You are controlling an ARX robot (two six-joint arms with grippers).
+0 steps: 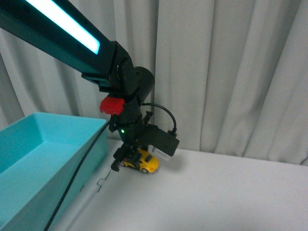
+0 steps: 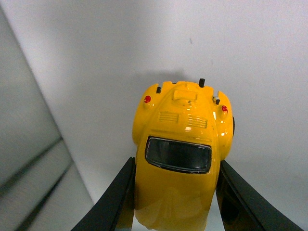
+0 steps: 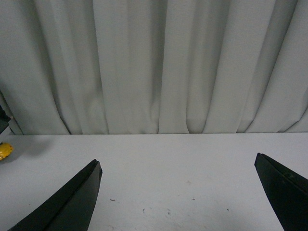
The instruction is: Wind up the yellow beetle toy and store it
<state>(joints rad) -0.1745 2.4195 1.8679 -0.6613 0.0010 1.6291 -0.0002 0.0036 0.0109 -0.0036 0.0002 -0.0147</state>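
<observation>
The yellow beetle toy point(image 1: 144, 162) sits at the table's surface near the back, just right of the teal bin. My left gripper point(image 1: 129, 159) is shut on it from above. In the left wrist view the glossy yellow beetle toy point(image 2: 179, 144) fills the middle, its dark window and red tail lights showing, with a black finger point(image 2: 111, 199) pressed against each side of its body. My right gripper point(image 3: 178, 190) is open over bare white table, nothing between its fingers. A sliver of the yellow beetle toy point(image 3: 5, 151) shows at that view's edge.
A large teal bin point(image 1: 33, 163) stands at the left, its open top beside the left arm. A black cable point(image 1: 77, 175) runs down along the bin's wall. Grey curtains point(image 1: 231, 72) hang behind the white table point(image 1: 216, 192).
</observation>
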